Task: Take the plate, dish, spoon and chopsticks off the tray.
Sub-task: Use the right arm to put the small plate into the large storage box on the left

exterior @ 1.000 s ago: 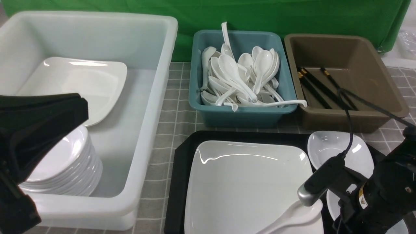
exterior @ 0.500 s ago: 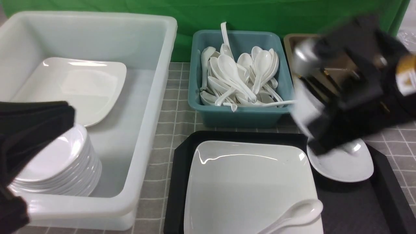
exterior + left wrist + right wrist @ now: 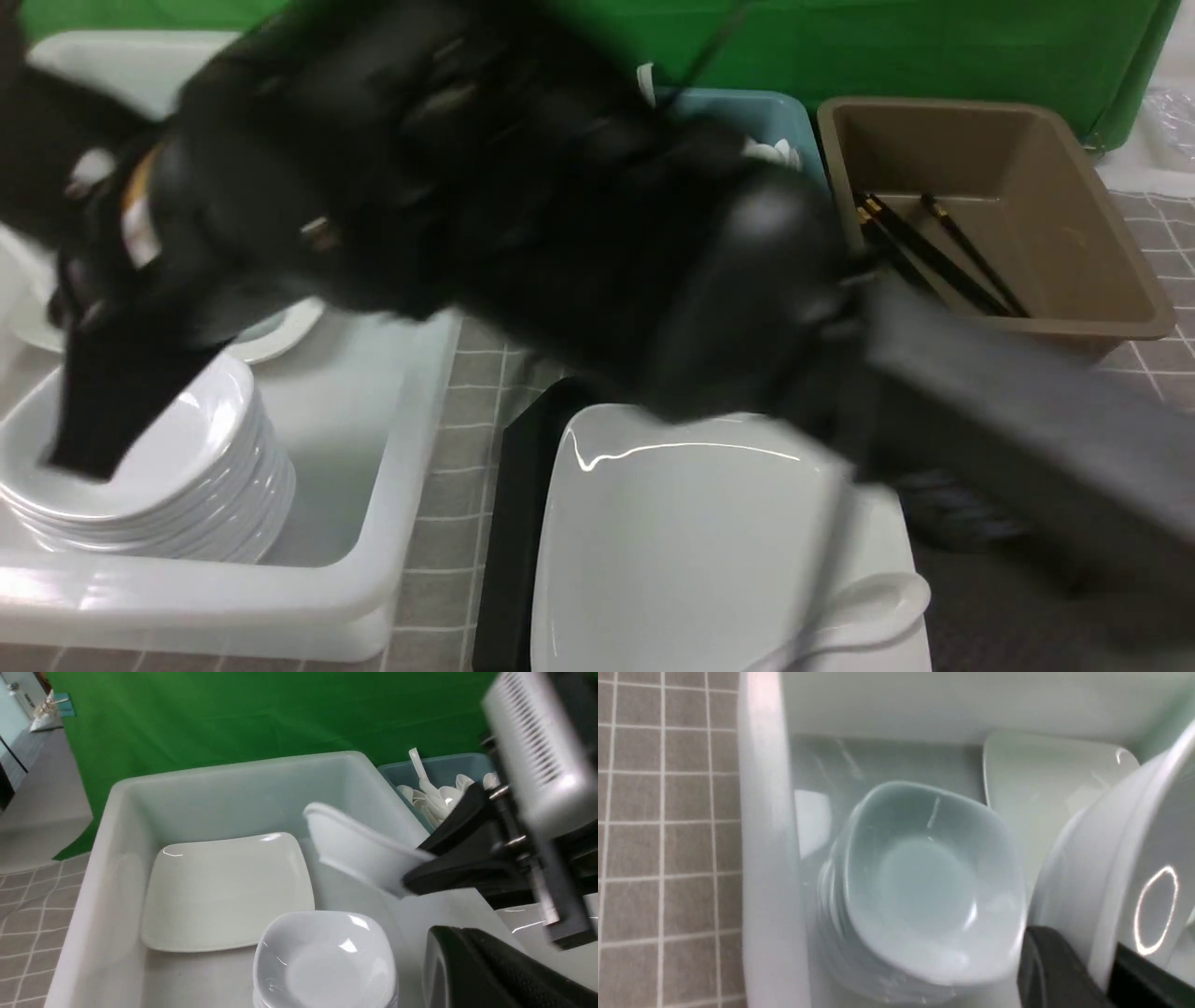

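Right gripper (image 3: 416, 877) pinches the tilted dish (image 3: 355, 849) by its rim, centre-right of the left wrist view, over the tub (image 3: 117, 826); left gripper (image 3: 472, 975) is closed. Best to level the dish above the stack (image 3: 327, 961) at bottom centre, lower until nested, then release; plate (image 3: 691, 541) and spoon (image 3: 868, 607) lie on the tray (image 3: 513, 523)

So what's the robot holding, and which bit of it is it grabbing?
The right end effector holds a small white dish by its rim, tilted over the white tub.
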You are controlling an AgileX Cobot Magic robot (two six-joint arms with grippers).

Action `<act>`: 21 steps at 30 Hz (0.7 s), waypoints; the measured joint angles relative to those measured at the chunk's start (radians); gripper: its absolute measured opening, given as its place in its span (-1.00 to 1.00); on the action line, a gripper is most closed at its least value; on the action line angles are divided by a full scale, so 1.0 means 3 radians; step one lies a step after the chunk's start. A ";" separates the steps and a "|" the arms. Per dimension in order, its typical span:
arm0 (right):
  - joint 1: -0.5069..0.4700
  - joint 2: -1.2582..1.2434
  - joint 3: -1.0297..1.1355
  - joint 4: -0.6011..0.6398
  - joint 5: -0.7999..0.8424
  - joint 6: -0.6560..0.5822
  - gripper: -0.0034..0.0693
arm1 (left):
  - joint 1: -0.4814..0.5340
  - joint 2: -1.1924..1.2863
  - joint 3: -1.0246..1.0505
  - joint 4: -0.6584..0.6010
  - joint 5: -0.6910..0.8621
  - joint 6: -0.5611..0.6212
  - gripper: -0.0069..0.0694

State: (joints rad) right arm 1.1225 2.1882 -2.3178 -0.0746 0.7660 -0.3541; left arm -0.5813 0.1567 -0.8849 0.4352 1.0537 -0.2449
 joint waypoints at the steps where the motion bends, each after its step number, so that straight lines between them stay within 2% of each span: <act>1: 0.0004 0.0192 -0.0240 0.0000 0.0057 0.0000 -0.73 | 0.0000 -0.0056 0.0000 -0.0003 0.0011 -0.0005 -0.81; 6: 0.0004 0.0624 -0.0590 -0.0003 0.0118 0.0059 -0.70 | 0.0000 -0.0108 0.0000 -0.0073 0.0026 0.0035 -0.81; 8: 0.0011 0.0676 -0.0611 -0.0007 0.0099 0.0106 -0.61 | 0.0000 -0.0108 0.0000 -0.0143 0.0022 0.0093 -0.81; 10: 0.0026 0.0680 -0.0624 -0.0007 0.0147 0.0146 -0.39 | 0.0000 -0.0108 0.0000 -0.0178 -0.0015 0.0125 -0.81; 16: 0.0138 0.0553 -0.0635 -0.0007 0.0586 0.0162 0.60 | -0.0002 -0.0101 0.0013 -0.0312 -0.0314 0.0187 -0.81; 17: 0.0138 0.0553 -0.0635 -0.0007 0.0586 0.0162 0.60 | -0.0002 -0.0095 0.0016 -0.0336 -0.0341 0.0199 -0.81; 18: 0.0162 0.0426 -0.0635 -0.0003 0.0759 0.0162 0.71 | -0.0002 -0.0073 0.0043 -0.0375 -0.0410 0.0226 -0.81; 21: 0.0179 0.0171 -0.0635 -0.0054 0.1069 0.0162 0.66 | -0.0002 0.0035 0.0117 -0.0483 -0.0536 0.0312 -0.81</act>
State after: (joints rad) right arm 1.1762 2.2395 -2.5083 -0.0910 1.0866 -0.3057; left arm -0.5819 0.1671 -0.8499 0.2904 0.8929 -0.1513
